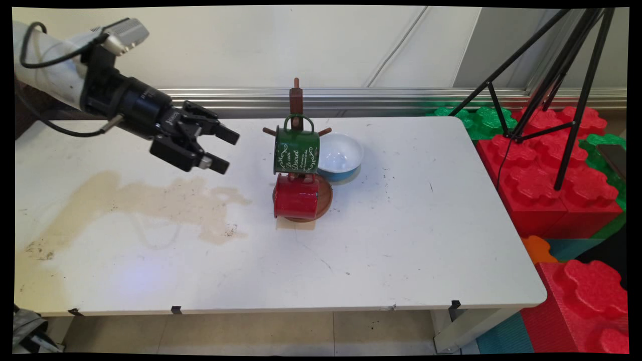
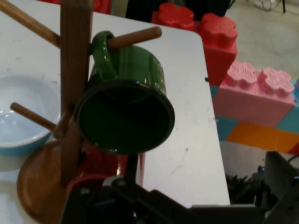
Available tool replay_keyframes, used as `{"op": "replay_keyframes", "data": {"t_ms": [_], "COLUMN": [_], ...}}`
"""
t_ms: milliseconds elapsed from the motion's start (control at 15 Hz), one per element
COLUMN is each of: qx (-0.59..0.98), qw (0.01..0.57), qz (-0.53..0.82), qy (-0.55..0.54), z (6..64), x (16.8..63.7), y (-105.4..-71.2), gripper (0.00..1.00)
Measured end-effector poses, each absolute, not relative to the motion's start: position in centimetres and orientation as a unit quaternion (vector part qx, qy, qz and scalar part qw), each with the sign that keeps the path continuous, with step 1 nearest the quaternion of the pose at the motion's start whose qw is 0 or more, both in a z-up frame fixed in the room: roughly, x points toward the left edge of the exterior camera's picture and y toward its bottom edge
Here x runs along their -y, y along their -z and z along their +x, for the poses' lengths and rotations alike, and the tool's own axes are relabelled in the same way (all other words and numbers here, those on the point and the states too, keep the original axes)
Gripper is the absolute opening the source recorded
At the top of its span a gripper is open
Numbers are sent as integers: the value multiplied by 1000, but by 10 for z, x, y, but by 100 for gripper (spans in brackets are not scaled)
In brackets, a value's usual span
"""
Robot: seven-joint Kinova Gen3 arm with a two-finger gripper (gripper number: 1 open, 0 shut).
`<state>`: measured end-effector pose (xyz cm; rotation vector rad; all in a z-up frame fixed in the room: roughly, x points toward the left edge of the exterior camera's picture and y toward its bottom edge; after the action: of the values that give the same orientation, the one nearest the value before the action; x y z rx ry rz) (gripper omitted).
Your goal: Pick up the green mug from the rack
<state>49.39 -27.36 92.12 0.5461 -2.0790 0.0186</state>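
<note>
A wooden mug tree [image 1: 297,103] [image 2: 74,70] stands mid-table on a round base. A green mug [image 1: 296,149] [image 2: 128,105] hangs by its handle from a peg, its mouth facing the hand camera. Below it a red mug [image 1: 296,197] [image 2: 100,163] hangs low over the base. My gripper [image 1: 226,149] hovers above the table to the left of the tree, a short gap from the green mug. It is open and holds nothing.
A white bowl with a blue outside [image 1: 340,155] [image 2: 21,121] sits just right of the tree. My arm's brownish shadow [image 1: 150,200] spreads over the table's left part. Red and green foam blocks [image 1: 551,165] and a black tripod [image 1: 567,90] stand beyond the right edge.
</note>
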Motion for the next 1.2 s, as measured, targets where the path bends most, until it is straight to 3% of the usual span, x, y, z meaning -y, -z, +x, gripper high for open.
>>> {"op": "replay_keyframes", "data": {"t_ms": [1200], "qx": [804], "qw": [526], "qz": [277], "qy": [-17], "z": [448], "x": [288], "y": [-874], "gripper": [100]}}
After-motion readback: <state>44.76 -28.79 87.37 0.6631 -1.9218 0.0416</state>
